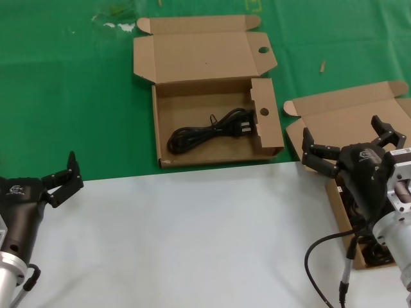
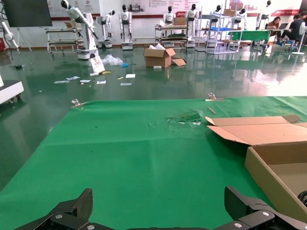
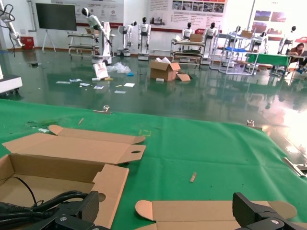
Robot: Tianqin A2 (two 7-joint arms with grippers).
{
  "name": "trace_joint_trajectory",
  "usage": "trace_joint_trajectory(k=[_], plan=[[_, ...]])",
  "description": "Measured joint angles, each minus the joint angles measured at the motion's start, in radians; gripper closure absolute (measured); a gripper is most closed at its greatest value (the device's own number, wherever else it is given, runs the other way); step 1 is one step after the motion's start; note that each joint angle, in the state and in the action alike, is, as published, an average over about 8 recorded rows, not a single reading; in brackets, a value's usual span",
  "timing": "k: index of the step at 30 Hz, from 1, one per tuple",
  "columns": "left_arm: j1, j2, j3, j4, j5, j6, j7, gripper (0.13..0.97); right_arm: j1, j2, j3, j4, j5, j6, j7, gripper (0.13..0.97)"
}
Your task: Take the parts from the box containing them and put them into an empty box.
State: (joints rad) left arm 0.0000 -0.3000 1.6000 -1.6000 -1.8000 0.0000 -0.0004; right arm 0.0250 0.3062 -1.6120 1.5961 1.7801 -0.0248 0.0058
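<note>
glossy green floor (image 2: 144, 62), white robots (image 2: 125, 21)

Black cable (image 3: 33, 203) lies inside the open holed-partition box (image 3: 72, 163)

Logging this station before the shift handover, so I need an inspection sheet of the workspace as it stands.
Surface: green cloth behind, white tabletop in front.
Job's things: open brown cardboard box with holed partition holds one black coiled power cable; plain-lidded brown cardboard box at right, more black cable inside, partly hidden.
Clutter: small scraps on the cloth.
Grippers: left gripper open, over the cloth's front edge; right gripper open above the plain-lidded box.
Cables: black robot cable by the right arm.
Surroundings: hall with other robots.
</note>
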Motion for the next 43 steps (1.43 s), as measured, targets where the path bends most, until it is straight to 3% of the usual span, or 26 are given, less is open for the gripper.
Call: trace_joint_trajectory(k=[43], plan=[[0.0,0.0,0.0,0.0,0.0,0.0,0.001,0.132,0.0,0.0,0.0,0.0,0.0,0.0,0.0,0.129]])
